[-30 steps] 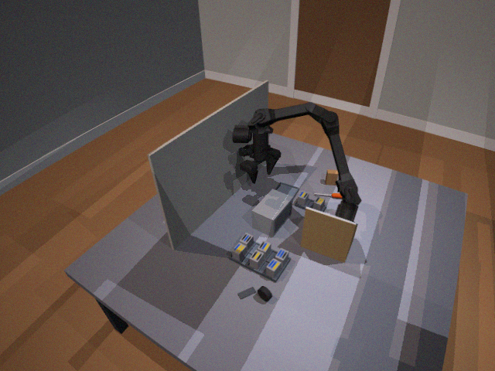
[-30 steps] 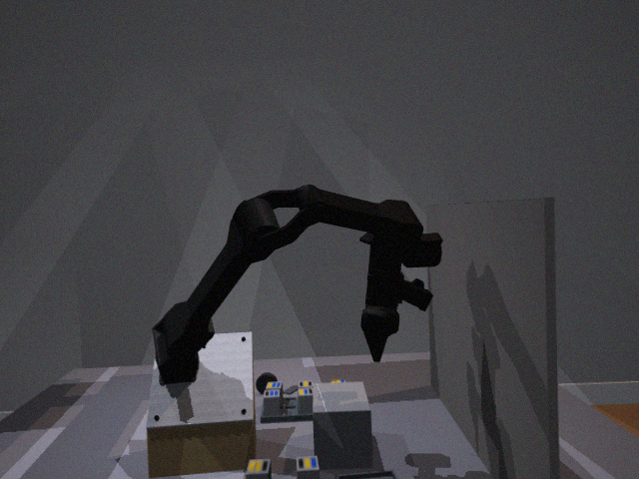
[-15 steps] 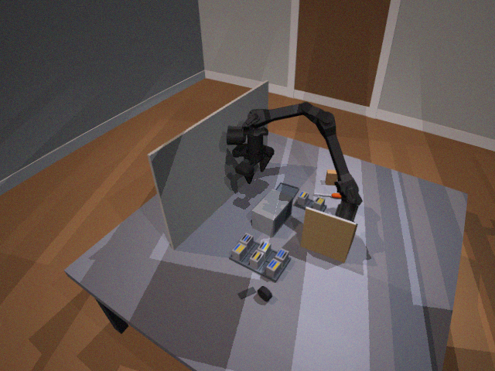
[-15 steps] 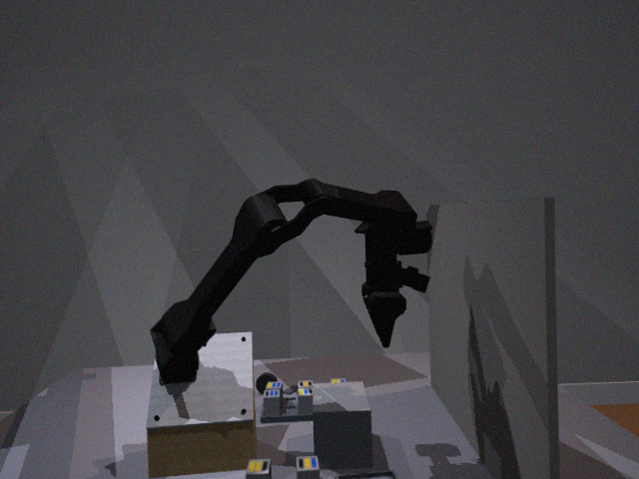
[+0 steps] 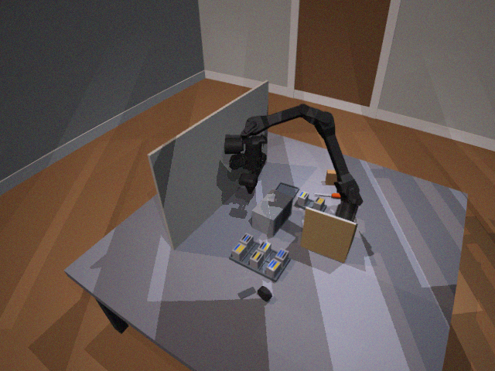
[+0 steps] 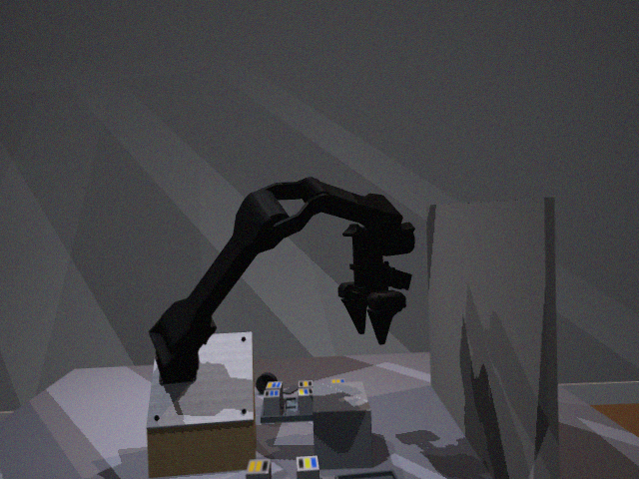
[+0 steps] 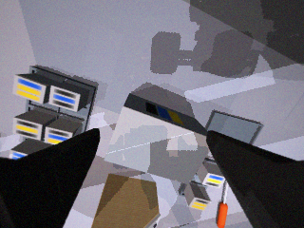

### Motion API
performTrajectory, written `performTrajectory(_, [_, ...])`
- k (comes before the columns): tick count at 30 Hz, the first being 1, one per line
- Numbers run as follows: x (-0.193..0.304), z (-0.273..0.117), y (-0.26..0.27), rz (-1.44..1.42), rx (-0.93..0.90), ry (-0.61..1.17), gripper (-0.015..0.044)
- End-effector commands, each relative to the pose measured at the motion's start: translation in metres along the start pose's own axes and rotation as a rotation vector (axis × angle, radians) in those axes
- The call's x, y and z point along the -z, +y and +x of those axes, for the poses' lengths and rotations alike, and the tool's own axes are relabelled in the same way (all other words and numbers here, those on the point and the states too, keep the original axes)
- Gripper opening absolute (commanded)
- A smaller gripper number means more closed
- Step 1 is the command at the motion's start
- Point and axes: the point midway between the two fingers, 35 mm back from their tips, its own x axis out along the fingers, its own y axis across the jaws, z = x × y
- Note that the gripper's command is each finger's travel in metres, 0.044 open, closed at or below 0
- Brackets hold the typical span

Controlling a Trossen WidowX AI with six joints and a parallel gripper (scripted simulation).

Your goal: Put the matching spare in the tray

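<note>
The mounted unit (image 5: 264, 216) (image 6: 341, 438) (image 7: 138, 123) is a grey box. In the wrist view its dark back shows a code of black, blue and yellow stripes, left to right. Several striped spares stand on the larger rack (image 7: 90, 110); one spare (image 7: 58, 138) there shows blue and yellow with a dark stripe. Two more stand beside the tray: one spare (image 5: 302, 198) (image 6: 308, 462) (image 7: 214, 180) with black, yellow and blue, another (image 5: 319, 202) (image 6: 258, 467) (image 7: 199, 204) mostly yellow. The tray (image 5: 288, 188) (image 7: 237, 128) is empty. My gripper (image 6: 371, 337) (image 7: 155, 134) is open and empty, high above the table.
A tall upright grey panel (image 5: 207, 159) (image 6: 495, 288) stands beside the arm. A wood-backed plate (image 5: 327, 235) (image 6: 227, 381) (image 7: 127, 199) stands near the arm's base. A screwdriver (image 5: 336, 195) (image 7: 222, 215), an orange block (image 5: 331, 176), a dark round piece (image 5: 264, 293) and a flat grey piece (image 5: 246, 292) lie around.
</note>
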Motion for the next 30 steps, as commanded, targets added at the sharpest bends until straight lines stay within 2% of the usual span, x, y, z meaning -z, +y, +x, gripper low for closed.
performTrajectory(1, [0.021,0.016,0.065,-0.435,-0.011,0.007,0.0440])
performTrajectory(7, [0.053,0.035,0.122,-0.899,-0.013,0.008,0.0440])
performTrajectory(14, [0.089,0.054,0.161,-1.310,-0.009,0.016,0.0440])
performTrajectory(26, [0.090,0.055,0.162,-1.321,-0.009,0.017,0.0440])
performTrajectory(30, [0.086,0.082,0.166,-1.320,-0.008,0.017,0.0335])
